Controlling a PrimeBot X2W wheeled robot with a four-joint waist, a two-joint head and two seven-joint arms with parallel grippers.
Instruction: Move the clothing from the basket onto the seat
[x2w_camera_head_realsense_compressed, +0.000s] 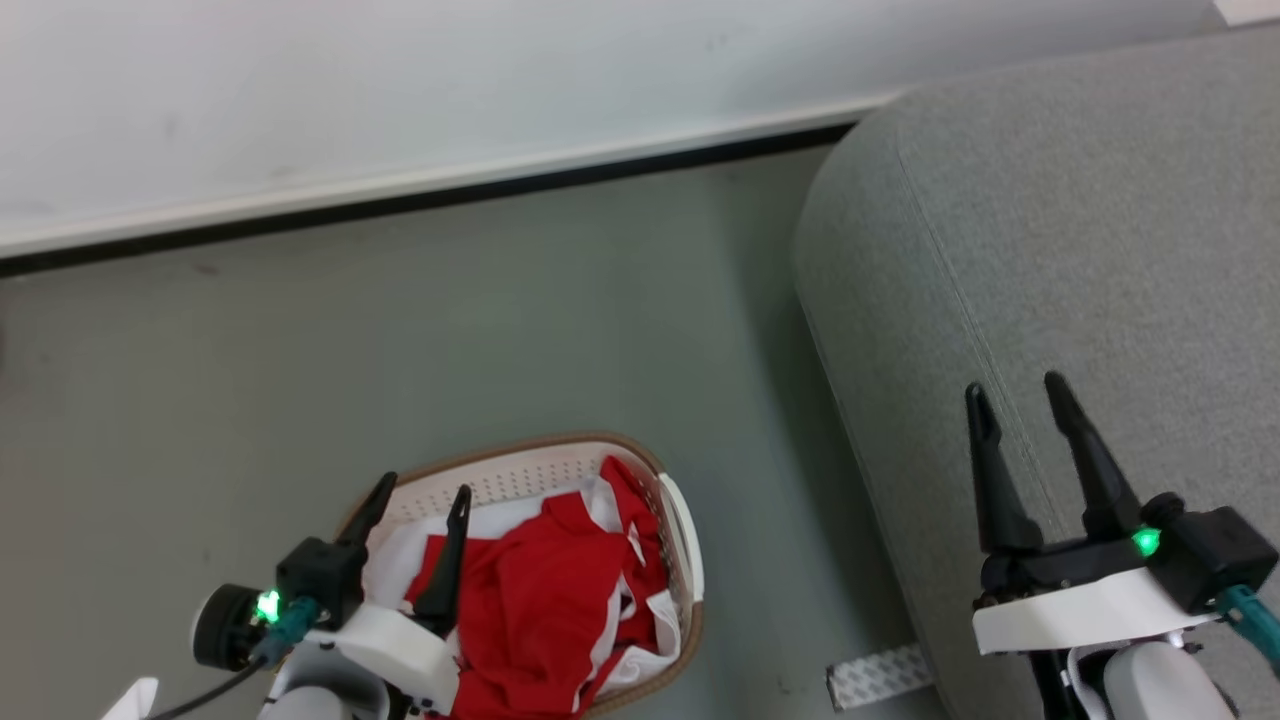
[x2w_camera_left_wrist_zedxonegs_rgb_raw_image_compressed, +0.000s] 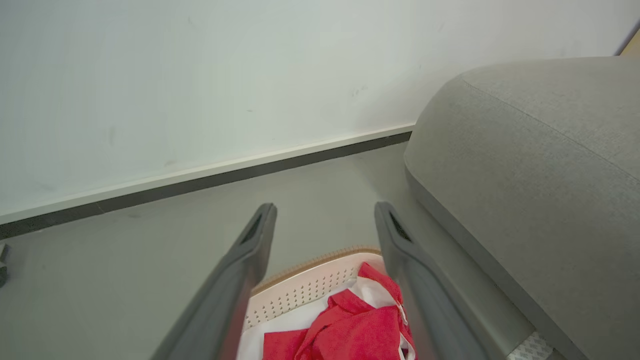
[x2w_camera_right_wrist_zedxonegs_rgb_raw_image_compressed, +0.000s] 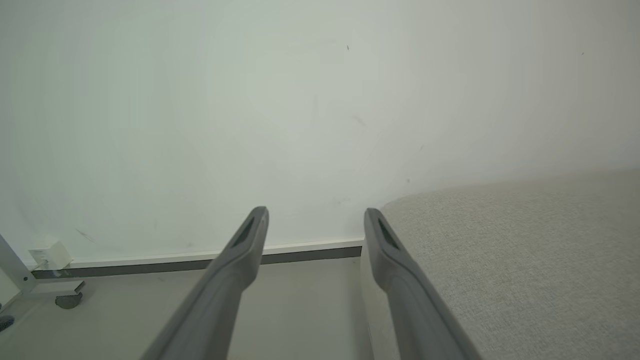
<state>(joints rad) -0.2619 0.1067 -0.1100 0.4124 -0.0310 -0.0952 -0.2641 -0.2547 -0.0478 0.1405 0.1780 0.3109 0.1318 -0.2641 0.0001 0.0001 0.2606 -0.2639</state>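
Basket (x2w_camera_head_realsense_compressed: 540, 465) sits at bottom centre of the head view, red-and-white clothing (x2w_camera_head_realsense_compressed: 540, 600) heaped inside. My left end effector (x2w_camera_head_realsense_compressed: 423, 487) hangs over it, fingers spread, gripping nothing — right end effector (x2w_camera_head_realsense_compressed: 1015, 387), lower right, gapes wide over the grey seat (x2w_camera_head_realsense_compressed: 1100, 250).

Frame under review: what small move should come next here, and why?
Probably lower the left gripper onto the clothing in the basket. Its jaws stand open over the red heap, holding nothing, and the clothing lies in the basket, beside the seat. The right gripper hangs open over the seat.
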